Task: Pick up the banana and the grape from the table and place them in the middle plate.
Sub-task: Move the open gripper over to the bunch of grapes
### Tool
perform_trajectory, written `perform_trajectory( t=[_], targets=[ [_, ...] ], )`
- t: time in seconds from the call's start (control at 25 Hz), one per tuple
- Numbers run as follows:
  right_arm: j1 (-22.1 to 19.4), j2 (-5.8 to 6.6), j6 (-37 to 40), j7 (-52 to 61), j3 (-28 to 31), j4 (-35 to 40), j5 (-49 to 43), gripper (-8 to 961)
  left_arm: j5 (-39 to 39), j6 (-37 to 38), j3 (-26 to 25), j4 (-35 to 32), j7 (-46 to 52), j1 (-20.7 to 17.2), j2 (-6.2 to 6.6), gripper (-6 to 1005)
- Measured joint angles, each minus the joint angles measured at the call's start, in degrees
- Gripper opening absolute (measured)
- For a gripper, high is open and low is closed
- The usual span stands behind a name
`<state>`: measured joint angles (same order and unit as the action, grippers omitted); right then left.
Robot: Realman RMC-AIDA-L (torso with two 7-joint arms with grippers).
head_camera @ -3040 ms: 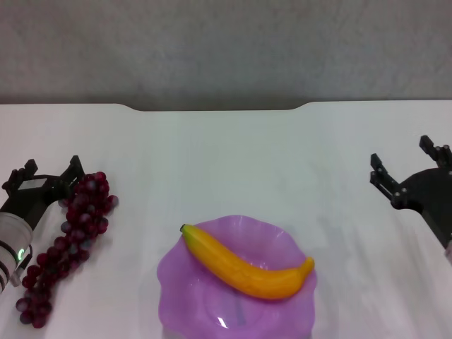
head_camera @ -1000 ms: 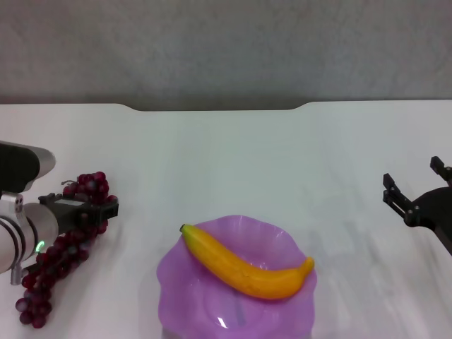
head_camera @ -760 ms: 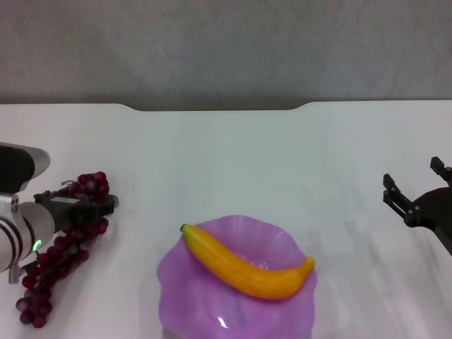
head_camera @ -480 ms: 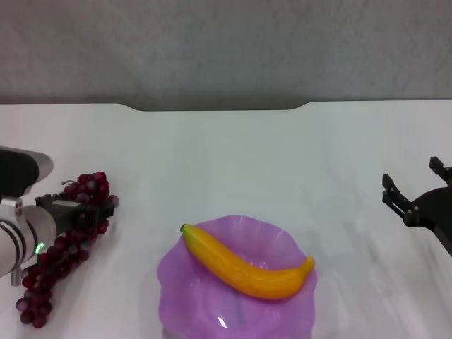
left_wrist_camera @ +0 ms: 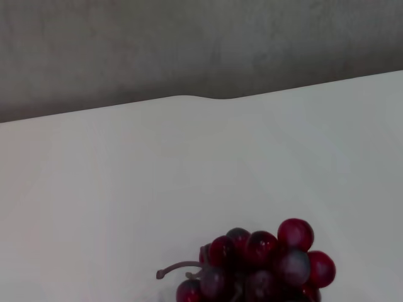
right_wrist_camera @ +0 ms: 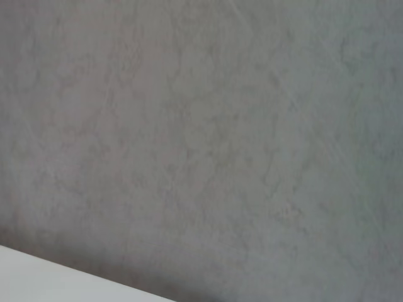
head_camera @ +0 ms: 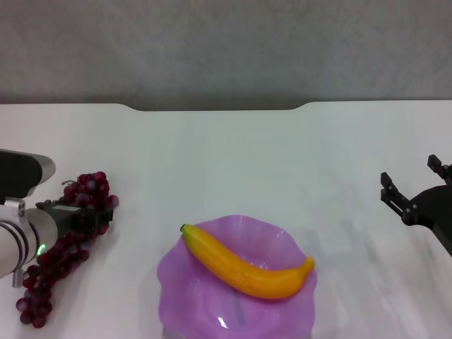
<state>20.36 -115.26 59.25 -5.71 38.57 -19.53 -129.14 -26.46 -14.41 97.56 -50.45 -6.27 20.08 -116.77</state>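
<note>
- The banana (head_camera: pixel 247 263) lies across the purple plate (head_camera: pixel 180 279), near the front of the white table (head_camera: pixel 233 155).
- The grapes (head_camera: pixel 67 244) lie on the table well left of the plate.
- The left gripper (head_camera: pixel 79 212) sits over the bunch's upper half; I cannot tell whether it grips.
- The right gripper (head_camera: pixel 413 191) is spread wide and holds nothing, well right of the plate.
- Behind the table is a grey wall (right_wrist_camera: pixel 201 126).
</note>
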Motion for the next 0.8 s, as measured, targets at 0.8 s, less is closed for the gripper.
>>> perform_trajectory(
  t=[0.8],
  targets=[
    [-0.02, -0.14, 0.07, -0.46, -0.37, -0.05, 0.33, 894, 0.00, 4.85, -0.71, 3.32, 0.01, -0.27, -0.13, 445]
  ],
)
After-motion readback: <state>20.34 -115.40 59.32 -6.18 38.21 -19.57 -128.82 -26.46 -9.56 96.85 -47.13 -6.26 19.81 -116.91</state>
